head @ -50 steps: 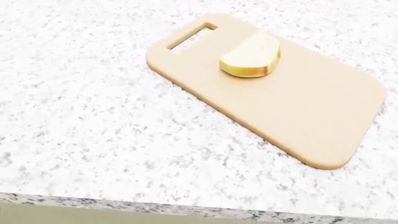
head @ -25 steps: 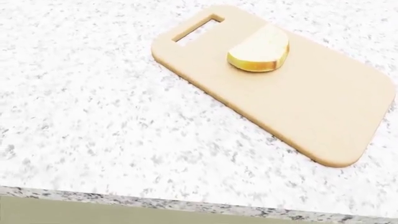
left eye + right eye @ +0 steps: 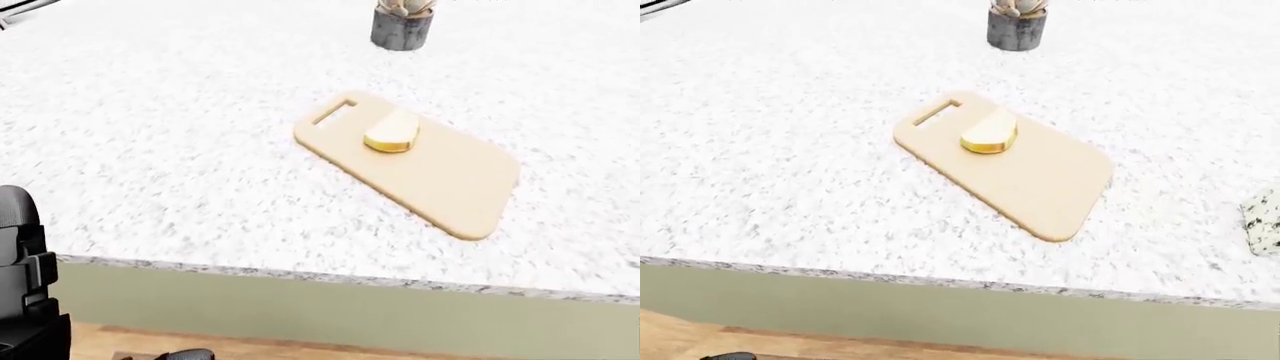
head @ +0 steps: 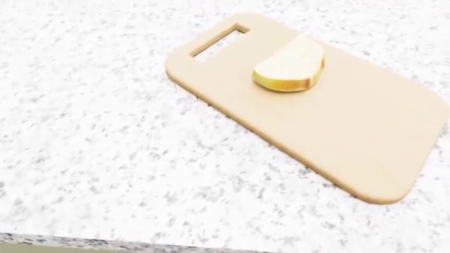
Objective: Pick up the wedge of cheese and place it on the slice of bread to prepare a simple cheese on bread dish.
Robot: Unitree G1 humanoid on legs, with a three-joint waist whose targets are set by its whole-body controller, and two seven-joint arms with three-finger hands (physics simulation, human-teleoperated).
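Note:
A half-round slice of bread (image 4: pixel 288 66) with a golden crust lies flat on a tan cutting board (image 4: pixel 352 132), near the board's handle slot (image 4: pixel 218 41). The board rests at a slant on a white speckled counter (image 3: pixel 180 150). A wedge of cheese shows in part at the right edge of the right-eye view. Neither hand shows; only a dark part of my left arm (image 3: pixel 25 277) stands at the bottom left of the left-eye view, reaching up past the counter's edge, and another dark bit shows at the bottom of both eye views.
A grey pot with a plant (image 3: pixel 401 26) stands on the counter above the board. The speckled wedge of cheese pokes in at the right edge of the right-eye view. The counter's near edge (image 3: pixel 940 281) runs across the bottom, with wooden floor (image 3: pixel 840 345) beneath.
The whole head view has shifted: the counter's edge sits lower in the picture and the board looks slightly larger, so the camera has moved. Bread and board keep their places on the counter.

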